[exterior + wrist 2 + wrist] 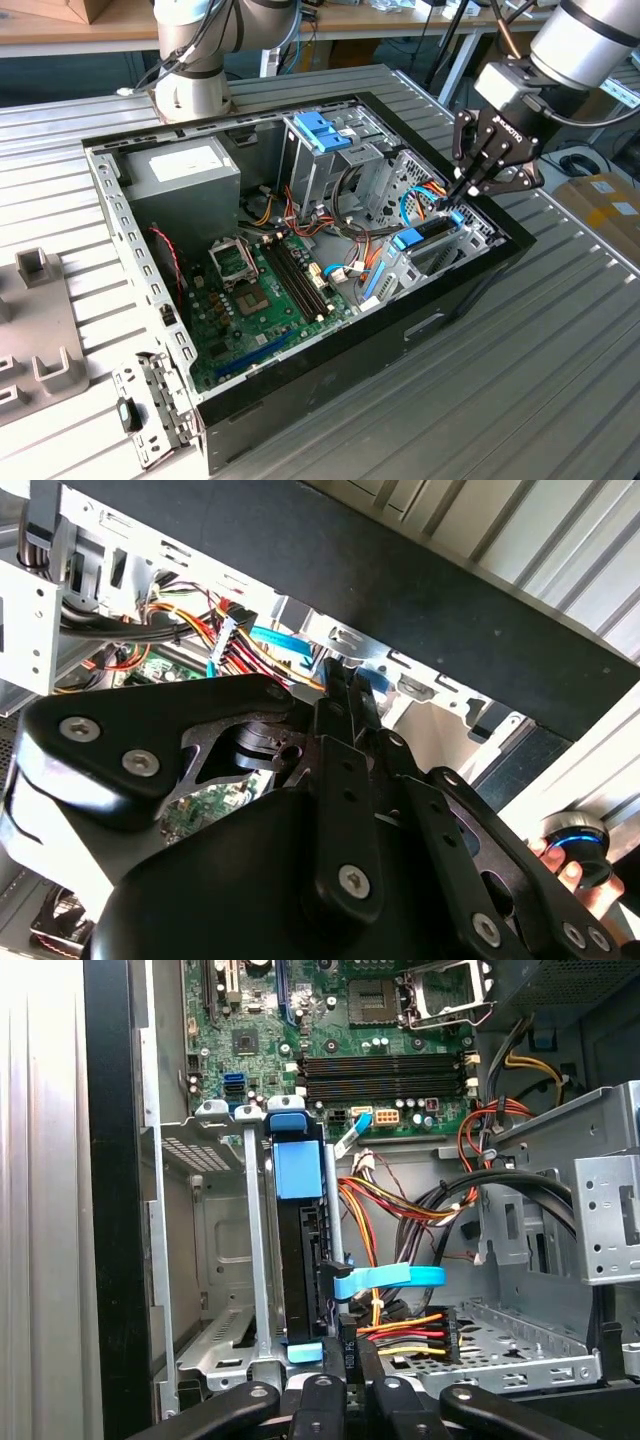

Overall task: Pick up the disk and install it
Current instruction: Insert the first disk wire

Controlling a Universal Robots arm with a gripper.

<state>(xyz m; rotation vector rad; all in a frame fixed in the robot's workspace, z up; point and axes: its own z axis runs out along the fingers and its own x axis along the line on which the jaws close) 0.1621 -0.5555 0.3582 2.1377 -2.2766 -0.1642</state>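
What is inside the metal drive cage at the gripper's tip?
The disk stands on edge inside the drive cage, blue carrier tabs showing at both ends. The gripper is at its end. Its label side is hidden.

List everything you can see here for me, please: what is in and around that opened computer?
Computer case: one, black, open on the slatted metal table.
Motherboard: one, green, on the case floor.
Power supply: one, grey, at the case's far corner.
Disk: one, blue-edged, upright in the metal drive bay.
Blue bracket: one, atop the far drive cage.
Cables: several, orange, yellow, red, blue, beside the disk.
Grey fixtures: several, at the exterior view's left.
Gripper: one, black, at the disk's end.
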